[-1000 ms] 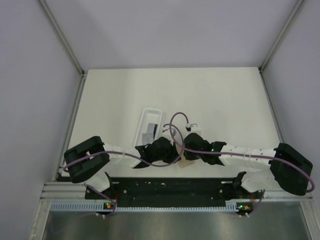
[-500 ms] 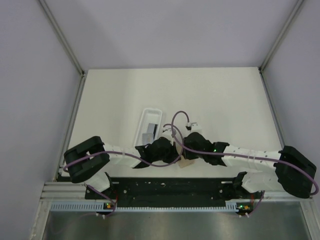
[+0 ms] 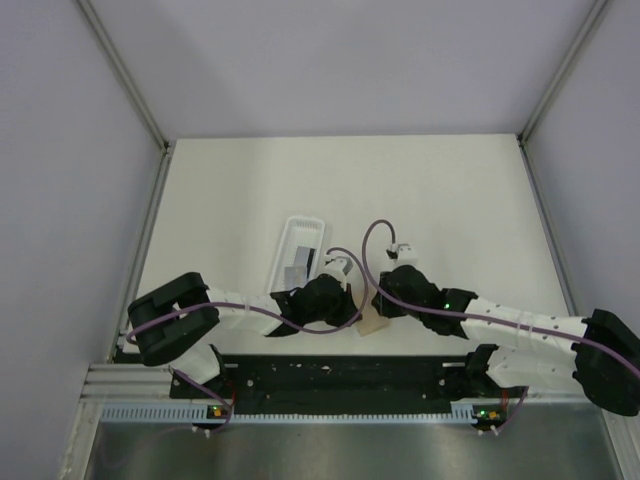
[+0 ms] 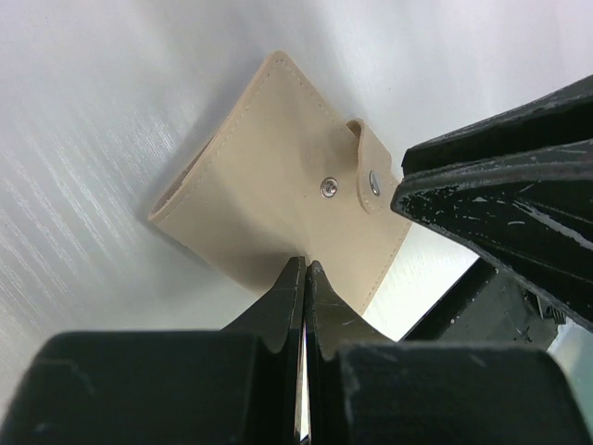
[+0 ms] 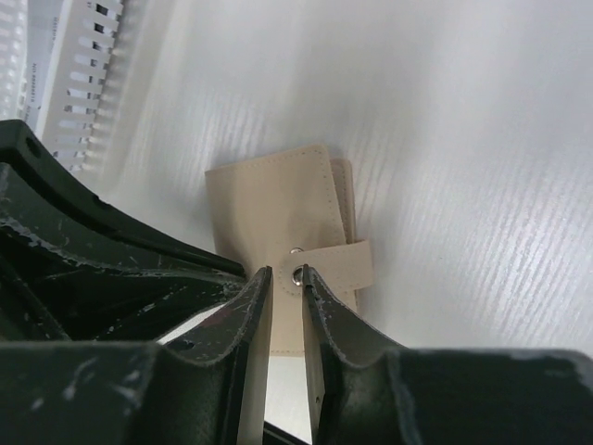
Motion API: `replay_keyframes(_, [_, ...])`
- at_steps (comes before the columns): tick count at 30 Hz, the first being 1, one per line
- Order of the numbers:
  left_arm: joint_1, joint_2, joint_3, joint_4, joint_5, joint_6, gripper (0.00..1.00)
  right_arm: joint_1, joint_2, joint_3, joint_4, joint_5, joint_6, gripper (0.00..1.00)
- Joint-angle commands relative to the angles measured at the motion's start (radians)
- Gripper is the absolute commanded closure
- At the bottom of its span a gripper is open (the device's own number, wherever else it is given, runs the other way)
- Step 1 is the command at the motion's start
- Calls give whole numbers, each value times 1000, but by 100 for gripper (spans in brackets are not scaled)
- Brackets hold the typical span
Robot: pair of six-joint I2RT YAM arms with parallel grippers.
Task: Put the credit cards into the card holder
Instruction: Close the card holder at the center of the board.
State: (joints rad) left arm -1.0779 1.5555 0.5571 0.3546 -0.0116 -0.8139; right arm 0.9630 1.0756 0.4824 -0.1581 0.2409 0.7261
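Arms [image 3: 250, 312] hide most of the card holder [image 4: 278, 176] by the table's [image 3: 450, 200] near edge. Left gripper [image 4: 305, 269], clenched, is at its edge; right gripper [image 5: 285, 278], released, sits over its tab. Blurry credit cards [image 3: 303, 264] lie in the tray [image 3: 300, 225].

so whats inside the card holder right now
That can't be seen. The card holder lies folded closed on the table, showing only its tan outside and closing tab. The inside is covered.
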Motion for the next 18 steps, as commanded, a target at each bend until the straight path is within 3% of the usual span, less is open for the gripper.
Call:
replay_keyframes(1, [-4, 11, -6, -32, 6, 4, 100, -18, -16, 9, -31, 37, -1, 81])
replay_keyframes(9, [-7, -24, 3, -8, 96, 53, 100, -47, -31, -10, -35, 26, 15, 81])
replay_keyframes(18, [-4, -106, 67, -120, 27, 113, 100, -75, -51, -24, -34, -9, 6, 82])
